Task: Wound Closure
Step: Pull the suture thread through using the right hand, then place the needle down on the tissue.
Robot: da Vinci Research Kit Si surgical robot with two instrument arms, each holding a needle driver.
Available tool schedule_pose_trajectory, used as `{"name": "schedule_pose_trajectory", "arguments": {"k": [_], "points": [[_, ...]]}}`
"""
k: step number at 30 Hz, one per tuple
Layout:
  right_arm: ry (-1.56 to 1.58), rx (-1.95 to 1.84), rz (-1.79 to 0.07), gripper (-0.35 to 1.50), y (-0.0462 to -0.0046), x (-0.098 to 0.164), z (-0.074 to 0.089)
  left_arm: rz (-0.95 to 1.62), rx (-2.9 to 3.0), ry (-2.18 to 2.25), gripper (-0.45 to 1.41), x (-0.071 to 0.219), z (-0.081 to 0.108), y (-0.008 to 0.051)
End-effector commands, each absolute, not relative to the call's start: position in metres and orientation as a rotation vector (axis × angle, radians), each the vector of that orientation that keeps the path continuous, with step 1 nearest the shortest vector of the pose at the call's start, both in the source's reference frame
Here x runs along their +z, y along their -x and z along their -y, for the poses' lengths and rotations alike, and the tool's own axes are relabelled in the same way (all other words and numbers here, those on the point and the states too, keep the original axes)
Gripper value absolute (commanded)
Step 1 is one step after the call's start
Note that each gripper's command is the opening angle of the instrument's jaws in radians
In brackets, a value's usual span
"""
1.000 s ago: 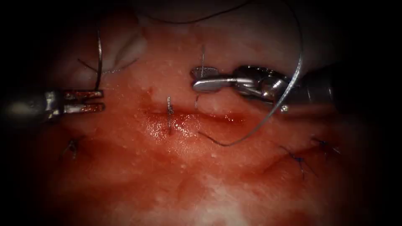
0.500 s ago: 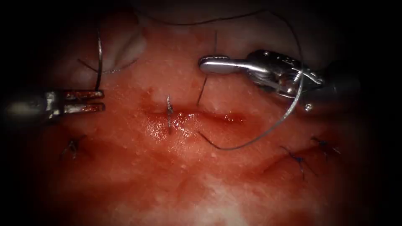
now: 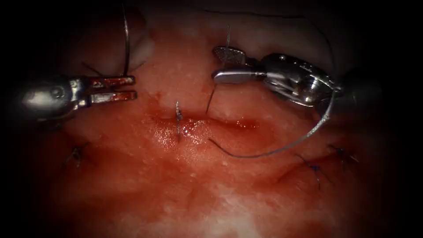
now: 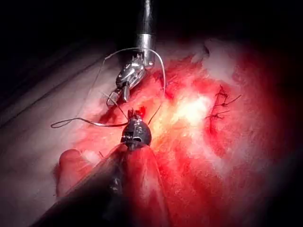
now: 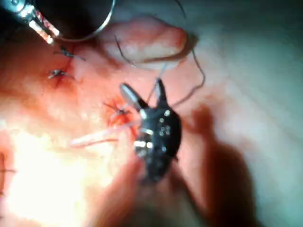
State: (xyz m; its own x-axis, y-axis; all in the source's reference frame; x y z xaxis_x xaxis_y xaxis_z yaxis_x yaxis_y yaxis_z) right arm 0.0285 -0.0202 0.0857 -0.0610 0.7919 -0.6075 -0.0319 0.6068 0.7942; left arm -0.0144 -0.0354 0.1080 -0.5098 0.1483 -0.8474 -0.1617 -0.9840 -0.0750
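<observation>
Endoscope: your left tool (image 3: pixel 130 88) clamps needle (image 3: pixel 126 42) at lower end, left of cut (image 3: pixel 207 125), clear of tissue (image 3: pixel 220 194); your right tool (image 3: pixel 222 66) parted around thread (image 3: pixel 216 94)
Left wrist: needle (image 4: pixel 83 123) held
Right wrist: right tool (image 5: pixel 142 92) spread

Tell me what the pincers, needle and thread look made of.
Left pincer, gripping the needle by its end, and right pincer, open around the thread, holding nothing: polished metal, bright glints. Needle, clear of the tissue: thin grey wire, likely steel. Thread: fine textured strand, perhaps braided.
</observation>
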Motion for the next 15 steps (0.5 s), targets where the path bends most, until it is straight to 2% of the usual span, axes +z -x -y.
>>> {"name": "schedule_pose_trajectory", "arguments": {"k": [1,8,9,12,15], "points": [[-0.683,0.761,-1.490,1.31,-0.0286,0.0858,0.0210,-0.047,2.582,1.463,-0.45,0.1077,0.0355,0.0153],[-0.704,0.740,-1.491,1.38,-0.0258,0.0853,0.0220,-0.086,2.574,1.550,-0.45,0.1041,0.0361,0.0187],[-0.704,0.736,-1.484,1.35,-0.0241,0.0853,0.0225,-0.078,2.561,1.583,-0.45,0.1034,0.0366,0.0203],[-0.689,0.743,-1.455,1.33,-0.0225,0.0852,0.0228,-0.068,2.553,1.619,-0.45,0.1031,0.0371,0.0219],[-0.618,0.749,-1.361,1.33,-0.0186,0.0852,0.0231,-0.074,2.551,1.651,-0.45,0.1039,0.0382,0.0251]]}}
